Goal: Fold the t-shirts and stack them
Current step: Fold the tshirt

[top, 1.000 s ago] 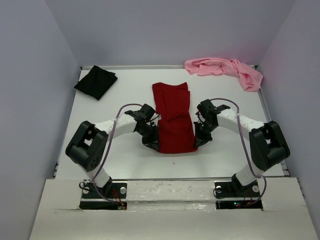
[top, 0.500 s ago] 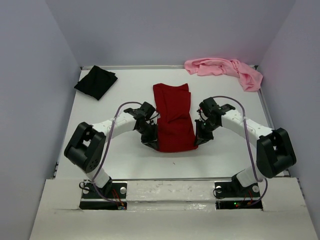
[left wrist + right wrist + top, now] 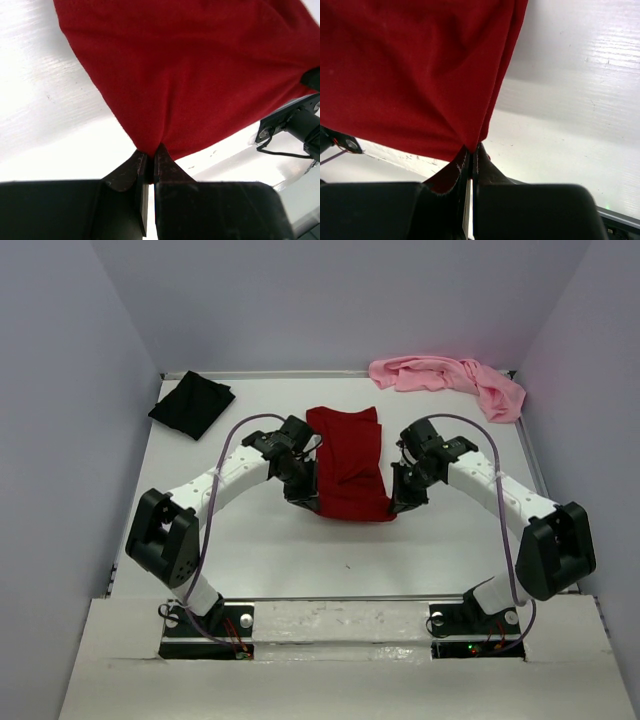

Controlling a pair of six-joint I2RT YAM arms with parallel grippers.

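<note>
While red shirt (image 3: 345, 455) lies central | black shirt (image 3: 190, 405) far-left | pink shirt (image 3: 445, 375) far-right

table (image 3: 280, 560): white (scuffed) | walls (image 3: 340, 300): pale lilac, three sides

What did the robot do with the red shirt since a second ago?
The left gripper and right gripper carried the dark red shirt's near edge toward its far end. Nothing was grabbed or let go: both kept pinching their corners. The black shirt and pink shirt stayed put.
</note>
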